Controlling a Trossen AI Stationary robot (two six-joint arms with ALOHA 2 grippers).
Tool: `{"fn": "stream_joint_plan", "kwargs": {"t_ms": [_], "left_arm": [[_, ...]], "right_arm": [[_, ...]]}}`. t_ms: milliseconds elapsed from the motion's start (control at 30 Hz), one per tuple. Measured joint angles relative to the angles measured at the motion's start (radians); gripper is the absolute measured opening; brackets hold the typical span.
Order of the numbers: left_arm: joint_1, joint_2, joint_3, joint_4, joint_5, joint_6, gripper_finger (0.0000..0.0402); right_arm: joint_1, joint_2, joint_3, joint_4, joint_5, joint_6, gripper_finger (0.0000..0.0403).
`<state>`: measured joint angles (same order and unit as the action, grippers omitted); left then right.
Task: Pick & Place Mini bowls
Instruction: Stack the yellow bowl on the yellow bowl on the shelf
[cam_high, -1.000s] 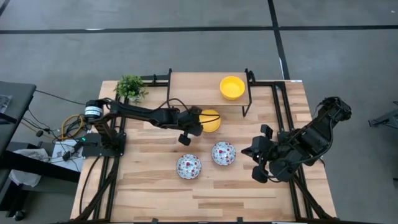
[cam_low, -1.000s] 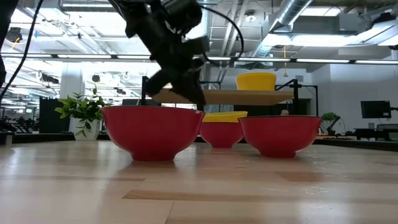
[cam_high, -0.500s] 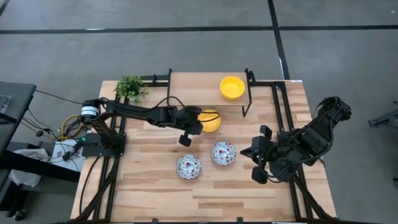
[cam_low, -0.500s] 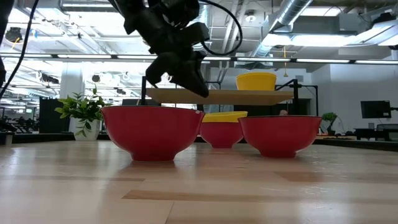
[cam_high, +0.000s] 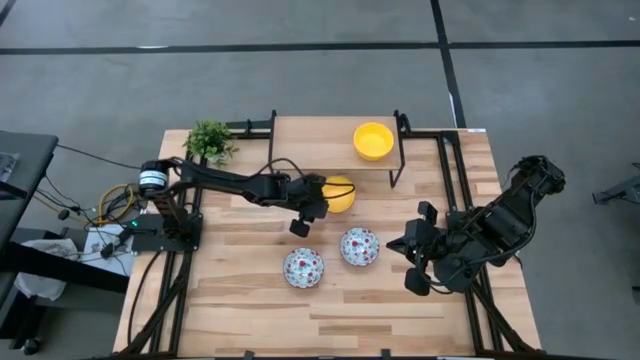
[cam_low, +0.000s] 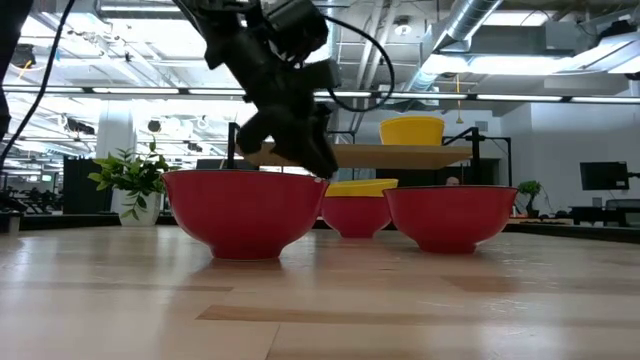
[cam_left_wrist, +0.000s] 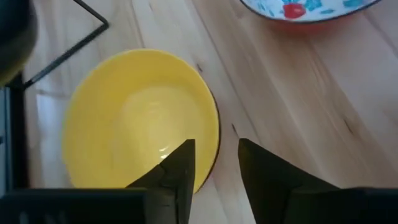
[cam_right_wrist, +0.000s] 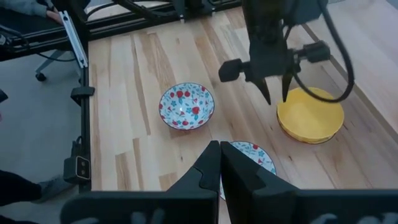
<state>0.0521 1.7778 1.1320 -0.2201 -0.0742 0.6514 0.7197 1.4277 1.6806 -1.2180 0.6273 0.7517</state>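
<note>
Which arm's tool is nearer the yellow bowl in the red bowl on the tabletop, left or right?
The left. The left tool is open, straddling the rim of the yellow bowl. The right tool is shut and waits off at the table's right side, beyond the nearer floral bowl.

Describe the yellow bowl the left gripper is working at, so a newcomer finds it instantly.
Start at the raised wooden shelf along the table's far edge. The bowl sits in a red bowl on the tabletop just before it, a plain yellow mini bowl under the left gripper. Its yellow twin sits on the shelf; the nearer bowls are floral.

Dark jointed arms, looping black cables
</note>
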Motion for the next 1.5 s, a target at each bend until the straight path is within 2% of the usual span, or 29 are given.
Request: {"fn": "stream_joint_plan", "kwargs": {"t_ms": [600,867,1100,1500], "left_arm": [[0.012,0.042,-0.001,0.035,0.003,0.05,0.0085],[0.023,0.057,-0.001,0.038,0.004,0.048,0.0053],[0.023,0.057,-0.001,0.041,0.005,0.048,0.001],[-0.003,0.052,-0.001,0.032,-0.023,0.047,0.0009]], "right_arm": [[0.0,0.0,0.0,0.0,-0.001,0.0,0.0001],[0.0,0.0,0.0,0.0,-0.002,0.0,0.0001],[0.0,0.0,0.0,0.0,0.0,0.0,0.0001],[0.0,0.0,0.0,0.0,0.0,0.001,0.0001]]}}
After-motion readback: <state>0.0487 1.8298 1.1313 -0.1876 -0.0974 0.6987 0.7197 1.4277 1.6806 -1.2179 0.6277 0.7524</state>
